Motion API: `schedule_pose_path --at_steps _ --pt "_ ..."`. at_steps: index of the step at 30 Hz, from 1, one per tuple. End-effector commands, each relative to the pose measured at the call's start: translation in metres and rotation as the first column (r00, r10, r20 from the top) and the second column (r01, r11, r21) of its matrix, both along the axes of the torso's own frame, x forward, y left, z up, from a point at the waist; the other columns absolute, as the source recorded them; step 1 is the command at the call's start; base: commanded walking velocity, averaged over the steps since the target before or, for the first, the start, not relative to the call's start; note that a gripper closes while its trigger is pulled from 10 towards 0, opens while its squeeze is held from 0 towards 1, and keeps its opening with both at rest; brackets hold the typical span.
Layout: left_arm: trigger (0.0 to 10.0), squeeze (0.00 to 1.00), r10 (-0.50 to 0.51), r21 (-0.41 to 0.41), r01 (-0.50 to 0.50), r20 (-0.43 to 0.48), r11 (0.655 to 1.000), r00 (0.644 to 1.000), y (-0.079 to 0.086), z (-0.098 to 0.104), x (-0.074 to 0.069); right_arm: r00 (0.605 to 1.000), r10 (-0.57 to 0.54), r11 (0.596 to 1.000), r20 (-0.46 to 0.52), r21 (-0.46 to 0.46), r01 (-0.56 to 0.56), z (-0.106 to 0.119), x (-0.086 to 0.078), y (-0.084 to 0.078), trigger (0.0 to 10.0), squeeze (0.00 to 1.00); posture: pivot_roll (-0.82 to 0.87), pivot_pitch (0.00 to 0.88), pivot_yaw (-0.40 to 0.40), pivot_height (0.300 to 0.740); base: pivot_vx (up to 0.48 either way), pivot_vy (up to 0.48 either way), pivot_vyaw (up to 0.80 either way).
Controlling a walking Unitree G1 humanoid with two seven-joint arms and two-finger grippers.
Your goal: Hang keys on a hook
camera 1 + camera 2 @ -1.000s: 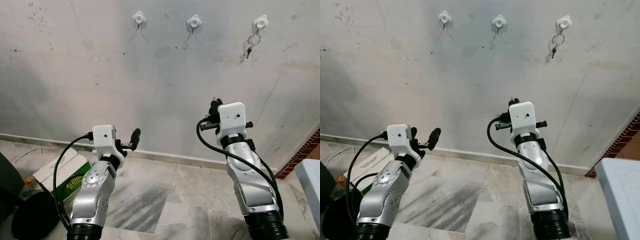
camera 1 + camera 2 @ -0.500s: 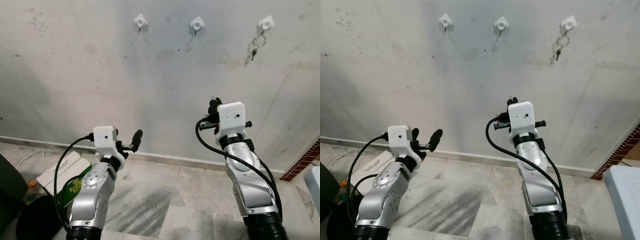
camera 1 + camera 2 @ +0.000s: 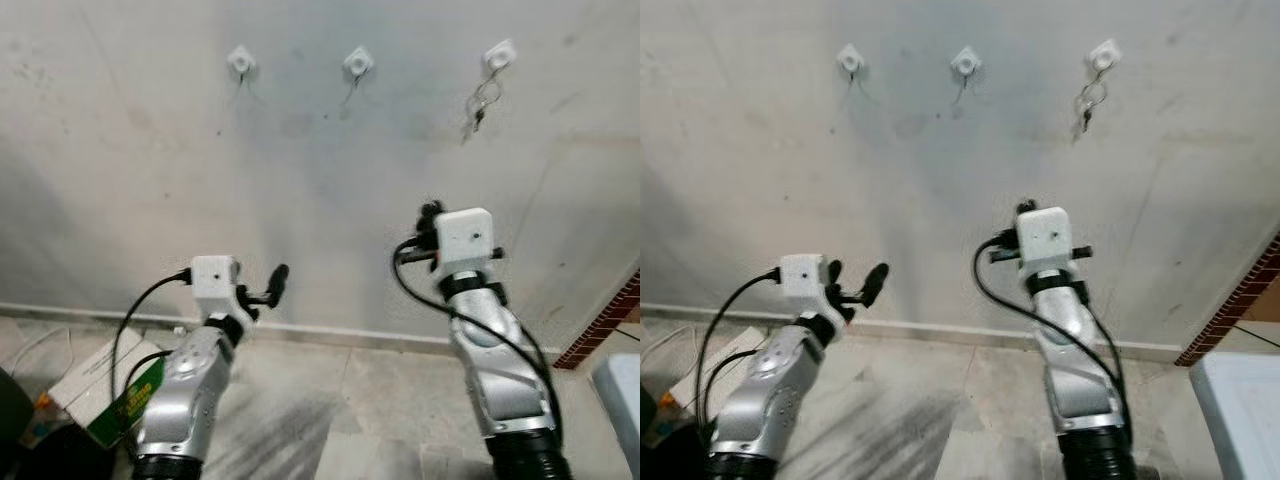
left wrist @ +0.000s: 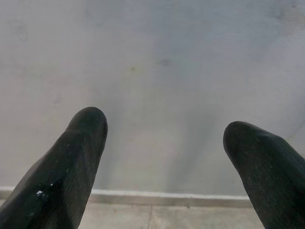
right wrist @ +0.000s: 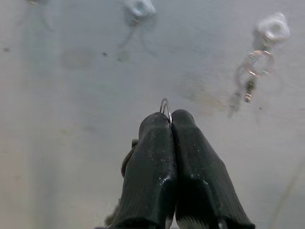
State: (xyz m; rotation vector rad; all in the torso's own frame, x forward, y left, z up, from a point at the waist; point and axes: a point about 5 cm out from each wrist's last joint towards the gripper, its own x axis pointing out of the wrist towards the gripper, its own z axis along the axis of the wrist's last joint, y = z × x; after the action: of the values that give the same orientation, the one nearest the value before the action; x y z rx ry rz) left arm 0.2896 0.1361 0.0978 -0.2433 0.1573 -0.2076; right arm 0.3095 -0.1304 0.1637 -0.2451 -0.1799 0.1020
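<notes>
Three white hooks sit high on the grey wall: the left hook (image 3: 240,59), the middle hook (image 3: 358,62) and the right hook (image 3: 498,55). A set of keys (image 3: 480,103) hangs from the right hook. My right gripper (image 5: 169,117) is shut on a key ring (image 5: 165,106), whose thin wire loop pokes out above the fingertips; it is held up below and between the middle hook (image 5: 139,7) and the right hook (image 5: 272,27). My left gripper (image 4: 164,131) is open and faces bare wall, lower at the left.
A skirting strip (image 3: 330,332) runs along the wall's foot above a marble floor (image 3: 350,420). A green and white box (image 3: 110,385) lies at the lower left. A brick edge (image 3: 605,320) and a pale blue object (image 3: 625,385) stand at the right.
The whole picture has shifted and blurred, so the camera has moved; the hooks now sit further left. Both arms have moved too, the right one still holding the ring.
</notes>
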Motion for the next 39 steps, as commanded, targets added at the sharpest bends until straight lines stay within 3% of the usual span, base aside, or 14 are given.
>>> schedule_pose_path --at_steps 1,39 --pt "10.0 0.00 -0.019 -0.002 0.019 0.006 1.000 1.000 -0.0065 0.0027 0.0009 1.000 -0.015 1.000 0.025 0.001 0.015 0.0061 0.0006 -0.0061 10.0 0.00 -0.07 0.000 0.078 0.740 0.277 0.000 0.00" --pt "10.0 0.00 -0.033 -0.006 0.033 -0.005 0.999 0.999 -0.0100 0.0014 0.0016 1.000 0.004 1.000 0.025 -0.008 -0.003 0.0051 -0.0005 -0.0030 10.0 0.00 -0.07 0.000 0.080 0.740 0.284 0.000 0.00"
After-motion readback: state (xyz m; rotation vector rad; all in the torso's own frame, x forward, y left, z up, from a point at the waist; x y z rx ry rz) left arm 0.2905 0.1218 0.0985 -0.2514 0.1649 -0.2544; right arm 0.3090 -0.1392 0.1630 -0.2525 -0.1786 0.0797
